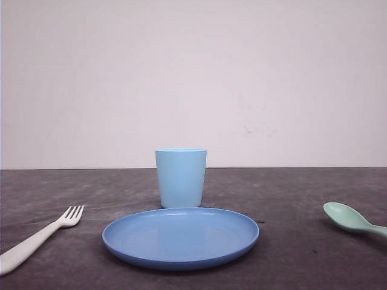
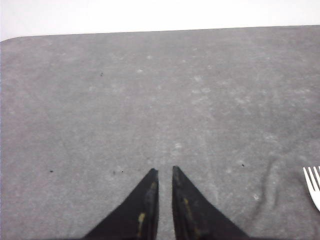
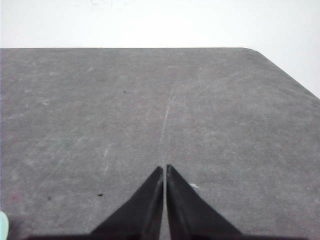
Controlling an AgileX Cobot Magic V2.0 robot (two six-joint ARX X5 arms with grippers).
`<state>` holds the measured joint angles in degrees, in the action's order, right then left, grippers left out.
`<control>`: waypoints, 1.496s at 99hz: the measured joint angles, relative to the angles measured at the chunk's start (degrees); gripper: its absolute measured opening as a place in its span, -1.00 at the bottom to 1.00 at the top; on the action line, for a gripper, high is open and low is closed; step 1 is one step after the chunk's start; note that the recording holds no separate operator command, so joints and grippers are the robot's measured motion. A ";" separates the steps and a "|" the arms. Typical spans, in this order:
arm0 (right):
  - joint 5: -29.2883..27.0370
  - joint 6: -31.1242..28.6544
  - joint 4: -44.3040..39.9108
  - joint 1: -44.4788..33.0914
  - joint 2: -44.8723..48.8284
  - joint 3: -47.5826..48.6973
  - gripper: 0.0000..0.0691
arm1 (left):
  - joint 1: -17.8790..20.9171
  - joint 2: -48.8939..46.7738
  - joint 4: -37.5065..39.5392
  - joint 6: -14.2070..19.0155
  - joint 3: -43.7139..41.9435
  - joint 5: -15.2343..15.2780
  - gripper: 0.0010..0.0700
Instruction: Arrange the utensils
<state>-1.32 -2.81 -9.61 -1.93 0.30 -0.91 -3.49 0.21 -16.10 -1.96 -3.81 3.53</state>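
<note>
utensils flat on worktop, both claws clenched on nothing

front view: dark grey worktop (image 1: 290, 254), pale wall behind. round blue plate (image 1: 180, 237) sits near centre, close to my side. light blue cup (image 1: 181, 177) stands upright just behind the plate, mouth up.

white fork (image 1: 37, 238) lies flat on the worktop on my left, well apart from the plate, tines pointing away from me and angled toward the cup, handle running off toward the lower left corner. mint-green spoon (image 1: 351, 219) lies flat on my right, well apart from the plate, oval bowl facing up and toward the plate, handle running off the right edge. neither utensil touches plate or cup.

left wrist view: my left claw (image 2: 165, 171) hangs over bare worktop, black fingers (image 2: 145, 200) nearly together with only a thin slit between the tips, grasping nothing. fork tines (image 2: 313, 186) show at the edge of this view, apart from the claw.

right wrist view: my right claw (image 3: 164, 167) over bare worktop, fingertips (image 3: 182, 200) pressed together, grasping nothing. a sliver of pale green at the frame edge, probably the spoon (image 3: 3, 224), too little to be sure.
</note>
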 joint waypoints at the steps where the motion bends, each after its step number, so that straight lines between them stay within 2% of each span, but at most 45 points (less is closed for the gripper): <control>1: 0.00 0.00 0.00 0.00 0.00 0.00 -0.97 | 0.00 0.00 0.00 0.00 0.00 -0.02 -0.96; 134: 0.00 0.00 0.07 0.00 0.00 0.00 -0.97 | 0.00 0.00 0.00 0.00 0.00 -0.02 -0.96; 148: 0.61 -0.66 3.50 0.00 0.00 0.04 -0.97 | 0.00 0.00 1.81 0.22 0.50 -0.02 -0.96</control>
<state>-0.71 -3.46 -6.11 -1.93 0.30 -0.86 -3.49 0.21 -14.28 -1.74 -3.31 3.51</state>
